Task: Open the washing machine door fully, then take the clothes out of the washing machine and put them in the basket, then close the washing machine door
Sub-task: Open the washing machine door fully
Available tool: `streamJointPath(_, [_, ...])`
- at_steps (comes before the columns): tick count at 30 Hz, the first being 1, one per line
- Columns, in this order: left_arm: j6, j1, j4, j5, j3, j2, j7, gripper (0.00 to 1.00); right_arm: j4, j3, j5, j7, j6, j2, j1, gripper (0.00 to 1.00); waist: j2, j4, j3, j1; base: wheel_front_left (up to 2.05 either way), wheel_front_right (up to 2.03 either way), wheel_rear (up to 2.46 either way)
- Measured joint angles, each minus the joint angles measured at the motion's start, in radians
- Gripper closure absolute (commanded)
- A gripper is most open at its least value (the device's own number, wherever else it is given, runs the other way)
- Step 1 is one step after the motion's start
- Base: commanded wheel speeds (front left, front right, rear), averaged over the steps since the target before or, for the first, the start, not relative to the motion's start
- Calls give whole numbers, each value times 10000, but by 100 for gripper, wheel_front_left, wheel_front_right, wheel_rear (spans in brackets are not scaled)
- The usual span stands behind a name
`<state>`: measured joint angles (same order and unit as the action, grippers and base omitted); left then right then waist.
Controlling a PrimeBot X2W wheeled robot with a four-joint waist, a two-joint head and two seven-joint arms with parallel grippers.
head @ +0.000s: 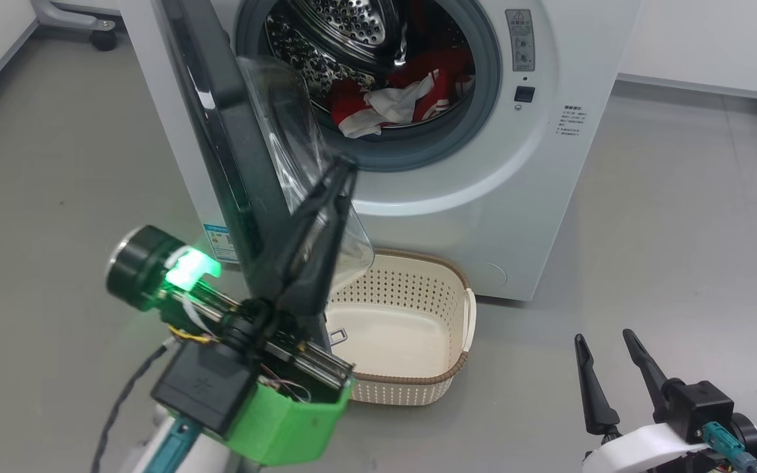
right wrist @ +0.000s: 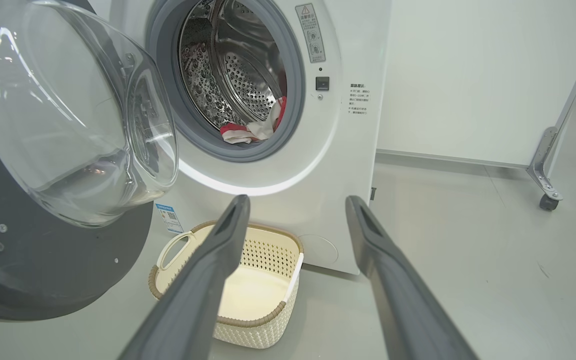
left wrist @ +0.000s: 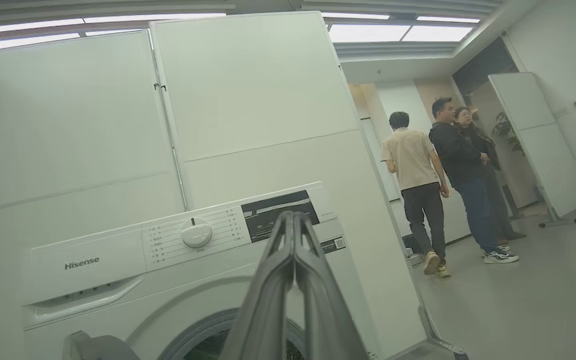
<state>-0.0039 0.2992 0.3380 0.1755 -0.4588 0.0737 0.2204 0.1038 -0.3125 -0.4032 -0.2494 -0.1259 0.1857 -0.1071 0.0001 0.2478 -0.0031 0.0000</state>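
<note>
Dark fingers of the left hand [head: 345,169] are pressed together by the glass bulge of the washing machine door [head: 217,131], likely to nudge it wider. The right hand [head: 603,338] hovers low, fingers apart, empty. One basket [head: 467,309] sits empty below the mouth of the washing machine [head: 497,197], ready for the clothes [head: 411,98]: one red-and-white heap in the drum, pieces uncountable

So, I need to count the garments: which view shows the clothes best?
The head view: it looks into the drum onto the red-and-white clothes. The right wrist view catches a small piece just inside the grey ring. The left wrist view aims higher, at the control panel.
</note>
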Motion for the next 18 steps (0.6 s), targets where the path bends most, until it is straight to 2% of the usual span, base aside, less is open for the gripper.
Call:
streamJointPath(4, [-407,-258,50,516,-974,-84,-640,100,-2,0,0,0,2,-4,-1,0,0,-10,32,0,0,0,0])
streamJointPath(11, [-508,-1442,-589,1066,-1839,-94,-1801,100,-2,-4,44,2,4,12,-2,0,0,3,133,0,0,0,0])
streamJointPath(15, [-316,-1765,-1022,1068,-1873,-92,-2119,100,-2,-2,94,2,6,12,-1,0,0,0,180,0,0,0,0])
streamJointPath(16, [-86,-1959,-1208,1055,-1670,-86,-2207,100,-2,-35,96,0,13,12,1,0,0,-18,210,0,0,0,0])
streamJointPath(18, [75,-2050,-1475,1028,-1503,-63,-2330,100,-4,-13,96,2,12,8,0,0,0,-46,239,0,0,0,0])
